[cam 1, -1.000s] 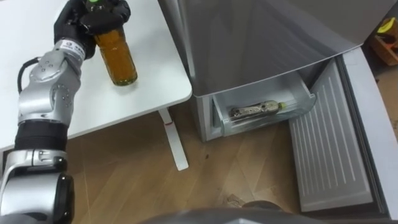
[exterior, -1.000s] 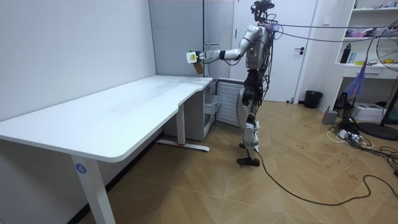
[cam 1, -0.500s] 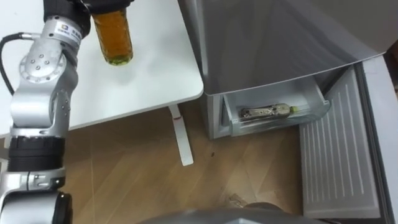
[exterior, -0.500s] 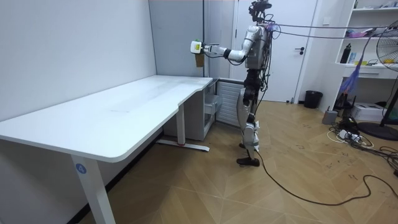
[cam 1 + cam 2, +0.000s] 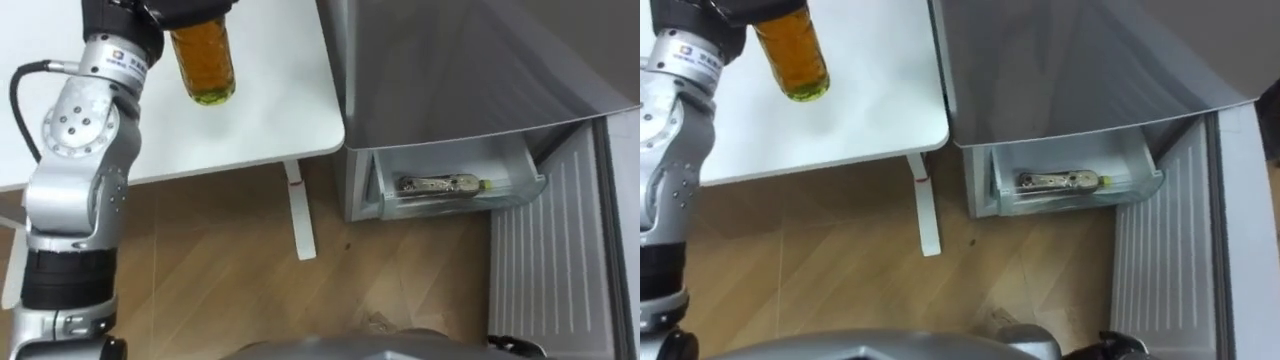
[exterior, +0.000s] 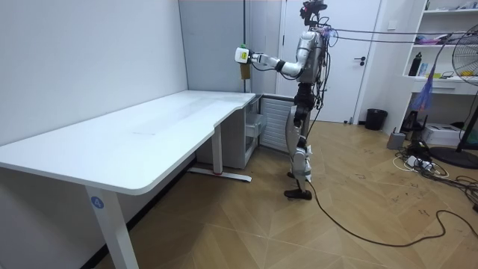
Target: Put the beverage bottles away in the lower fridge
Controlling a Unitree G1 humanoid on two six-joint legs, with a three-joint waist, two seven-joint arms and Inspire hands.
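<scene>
Above the white desk (image 5: 290, 110) at eleven o'clock, the left hand (image 5: 165, 12) clasps an amber-filled clear bottle (image 5: 205, 65). At three o'clock, a slim bottle (image 5: 440, 184) lies in the translucent fridge drawer (image 5: 520, 192).

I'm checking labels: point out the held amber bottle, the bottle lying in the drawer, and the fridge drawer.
amber bottle (image 5: 203, 60), left eye view, mid body.
bottle in the drawer (image 5: 440, 184), left eye view, its middle.
fridge drawer (image 5: 500, 198), left eye view, clear front wall.
</scene>
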